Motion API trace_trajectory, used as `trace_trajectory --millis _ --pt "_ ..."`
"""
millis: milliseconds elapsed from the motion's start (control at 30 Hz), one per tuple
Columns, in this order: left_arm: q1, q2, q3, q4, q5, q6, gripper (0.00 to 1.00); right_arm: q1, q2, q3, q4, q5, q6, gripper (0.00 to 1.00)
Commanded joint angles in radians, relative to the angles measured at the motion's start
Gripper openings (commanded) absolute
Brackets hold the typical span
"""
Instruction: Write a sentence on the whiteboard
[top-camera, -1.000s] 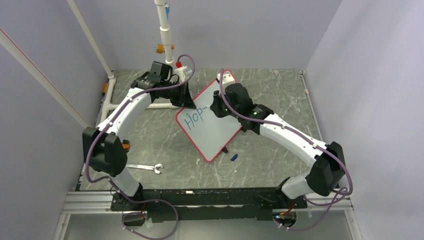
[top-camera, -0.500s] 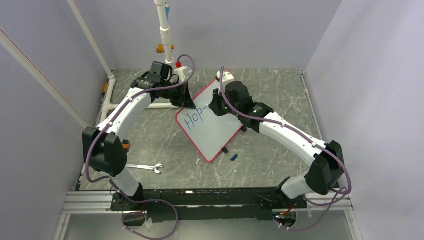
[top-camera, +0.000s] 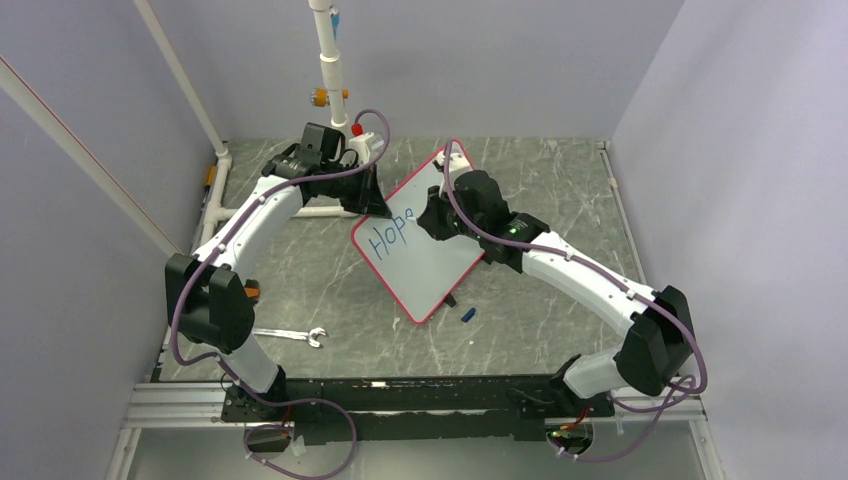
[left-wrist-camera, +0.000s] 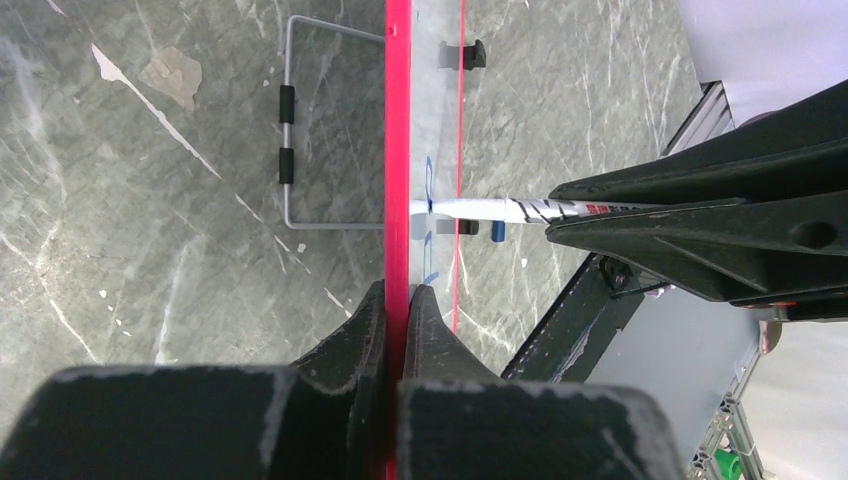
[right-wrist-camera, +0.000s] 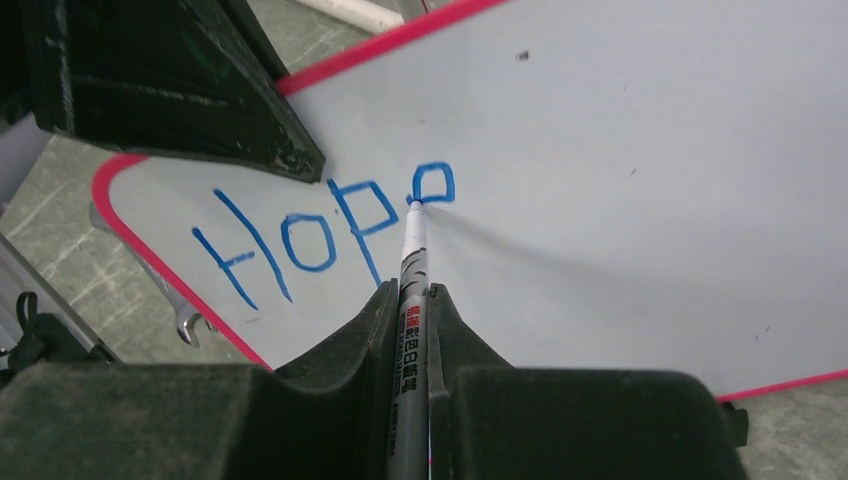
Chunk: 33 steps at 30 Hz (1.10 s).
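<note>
The whiteboard (top-camera: 432, 268), white with a thin red border, stands tilted in the middle of the table. My left gripper (top-camera: 372, 200) is shut on its upper left red edge (left-wrist-camera: 398, 150), one finger on each side of the rim (left-wrist-camera: 398, 290). Blue handwriting, the sentence (right-wrist-camera: 320, 235), reads "Hop" followed by the closed loop of a fourth letter (top-camera: 388, 235). In my right gripper (right-wrist-camera: 410, 290) a grey marker (right-wrist-camera: 412, 260) is clamped. Its blue tip touches the board at the lower left of that loop. The marker (left-wrist-camera: 500, 208) also shows side-on in the left wrist view.
A wrench (top-camera: 290, 335) lies on the table near the left arm's base. A small blue cap (top-camera: 468, 314) lies by the board's near edge, next to a black foot (top-camera: 450, 299). A white pipe post (top-camera: 330, 70) stands at the back. A wire stand (left-wrist-camera: 290, 150) lies behind the board.
A short dash after "Hop" has grown into a closed loop. The right gripper has shifted slightly right and nearer with the marker. The left arm and board have not moved.
</note>
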Motion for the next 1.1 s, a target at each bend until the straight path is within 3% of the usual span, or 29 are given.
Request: trace_trajectory --millis 0,267,733,933,1067 --pt "-0.010 -0.019 0.006 0.017 -0.113 0.099 0.00 0.009 -0.017 -0.068 0.012 -0.016 0.017 0.00" --pt "-0.010 -0.021 0.005 0.016 -0.113 0.099 0.00 0.008 -0.028 -0.078 -0.010 0.076 0.008 0.00" --pt "-0.012 -0.024 0.004 0.015 -0.115 0.102 0.00 0.008 0.026 0.110 -0.090 0.226 -0.063 0.00" --pt "-0.012 -0.030 0.004 0.016 -0.119 0.102 0.00 0.008 -0.081 0.193 -0.175 0.229 -0.082 0.00" --pt "-0.012 -0.032 0.003 0.015 -0.129 0.107 0.00 0.008 -0.233 0.159 -0.198 0.214 -0.063 0.00"
